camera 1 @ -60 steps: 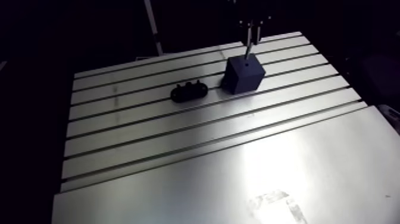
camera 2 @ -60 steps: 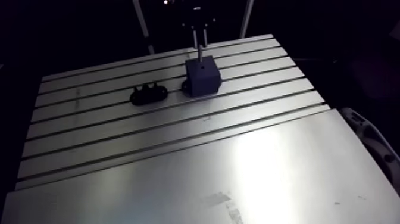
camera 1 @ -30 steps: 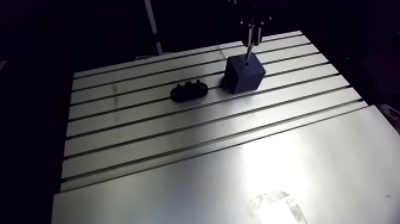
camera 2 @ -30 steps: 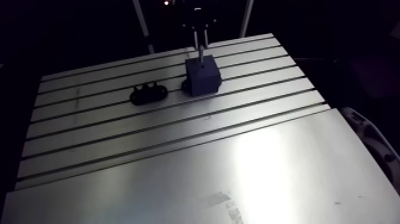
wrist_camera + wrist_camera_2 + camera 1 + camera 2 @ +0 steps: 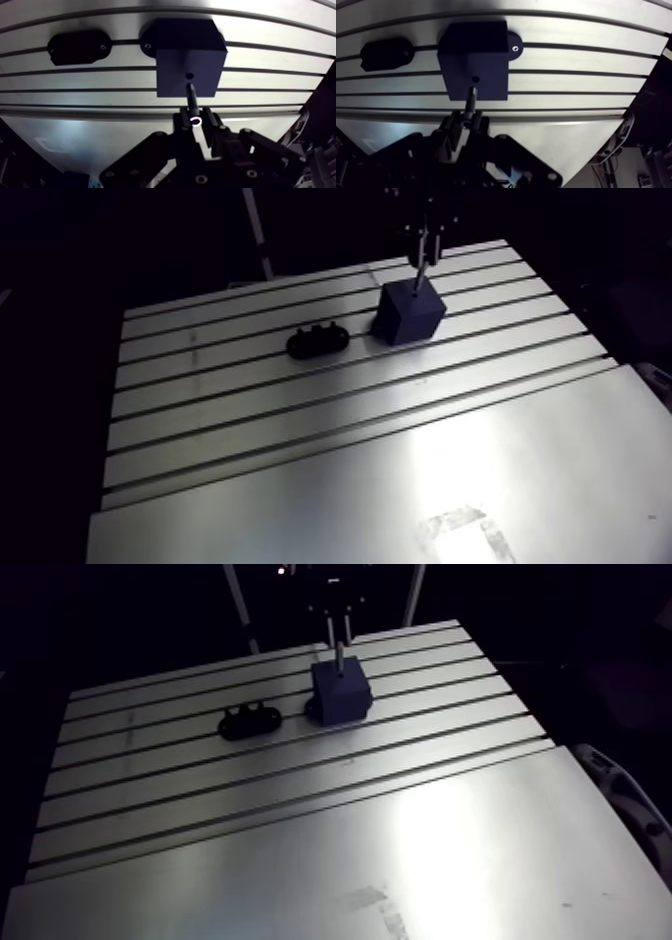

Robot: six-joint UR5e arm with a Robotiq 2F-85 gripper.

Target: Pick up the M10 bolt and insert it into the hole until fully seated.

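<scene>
Your end effector (image 5: pixel 195 121) clamps the bolt (image 5: pixel 192 97) near its head; its tip hangs just short of the hole (image 5: pixel 189 76) ahead. Judged rigid, smooth, light: hold firmly, align squarely.

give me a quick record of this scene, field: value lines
gripper: shut on the M10 bolt
M10 bolt: shaft points at the hole, tip close to it, not yet in
block: dark cube on the slotted table
hole: in the block's top face, nothing in it
other: black holder beside the block
</scene>
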